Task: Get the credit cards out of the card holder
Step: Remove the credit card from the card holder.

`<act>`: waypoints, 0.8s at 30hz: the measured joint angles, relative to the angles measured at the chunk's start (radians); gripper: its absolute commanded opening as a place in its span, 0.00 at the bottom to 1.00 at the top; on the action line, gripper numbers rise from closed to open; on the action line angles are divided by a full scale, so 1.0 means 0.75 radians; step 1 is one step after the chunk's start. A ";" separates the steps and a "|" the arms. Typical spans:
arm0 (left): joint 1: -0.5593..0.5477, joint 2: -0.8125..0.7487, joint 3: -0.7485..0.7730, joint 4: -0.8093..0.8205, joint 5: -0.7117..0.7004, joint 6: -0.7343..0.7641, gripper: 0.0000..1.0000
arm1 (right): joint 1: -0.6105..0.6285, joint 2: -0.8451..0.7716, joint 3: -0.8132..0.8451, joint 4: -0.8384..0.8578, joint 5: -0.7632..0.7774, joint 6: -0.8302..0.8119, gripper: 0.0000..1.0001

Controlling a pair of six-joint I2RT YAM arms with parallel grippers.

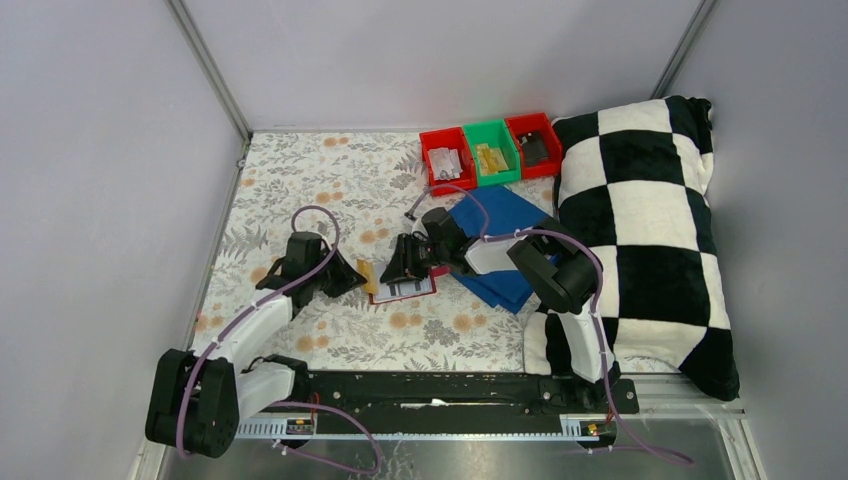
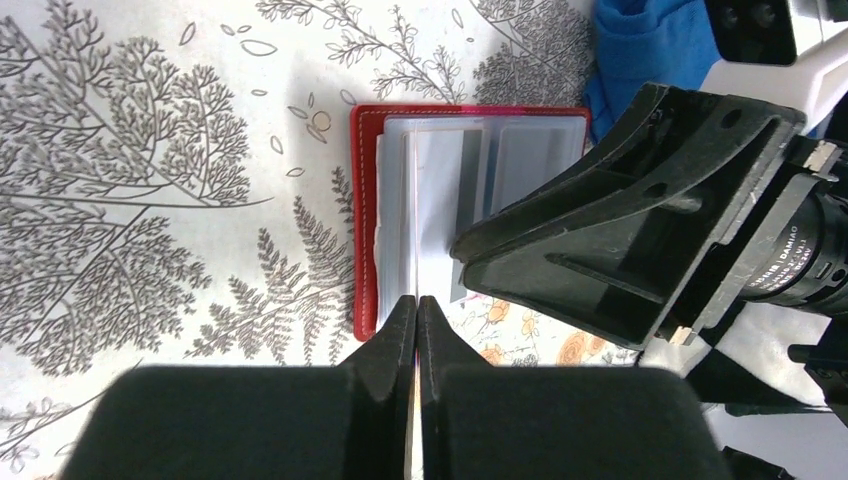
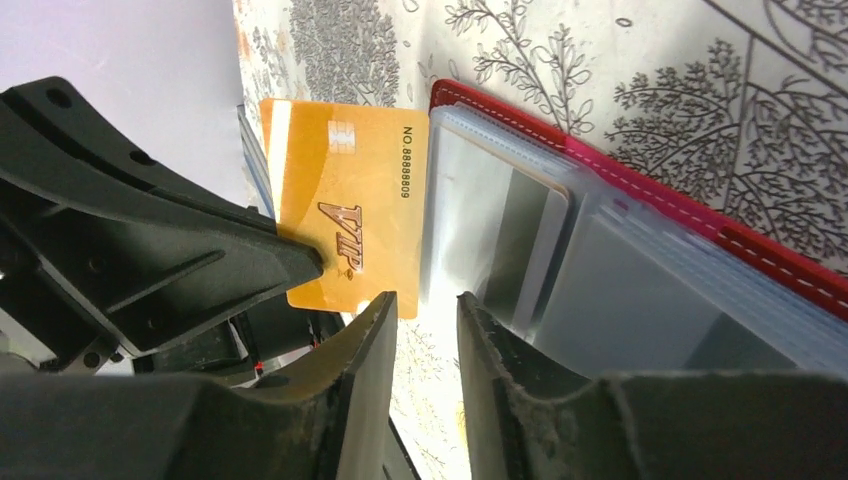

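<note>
Left gripper is clamped tight on the gold VIP card, pinching it by its lower left corner in the right wrist view. The card is clear of its slot, though its right edge sits right against the card holder. From overhead, card and holder sit dead centre of the frame on the floral table, with the card just left of the holder. The holder lies open and flat, red cover down, clear slots up. A greyish card sits tucked in one slot. Right gripper has its fingers parted, tips down on the holder's inside, and I see nothing caught between them. A blue cloth lies right of centre, partly under the right arm
</note>
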 measured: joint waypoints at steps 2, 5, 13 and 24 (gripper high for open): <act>0.006 -0.012 0.013 -0.046 -0.003 0.014 0.00 | -0.004 0.000 -0.017 0.041 -0.018 0.015 0.56; 0.020 -0.056 0.049 -0.111 0.027 0.044 0.00 | -0.022 -0.013 -0.078 0.158 -0.082 0.065 0.69; 0.048 -0.097 0.184 -0.120 0.318 0.095 0.00 | -0.172 -0.146 -0.252 0.481 -0.258 0.257 0.79; 0.049 -0.097 0.199 0.007 0.544 0.040 0.00 | -0.199 -0.111 -0.303 1.167 -0.323 0.732 0.74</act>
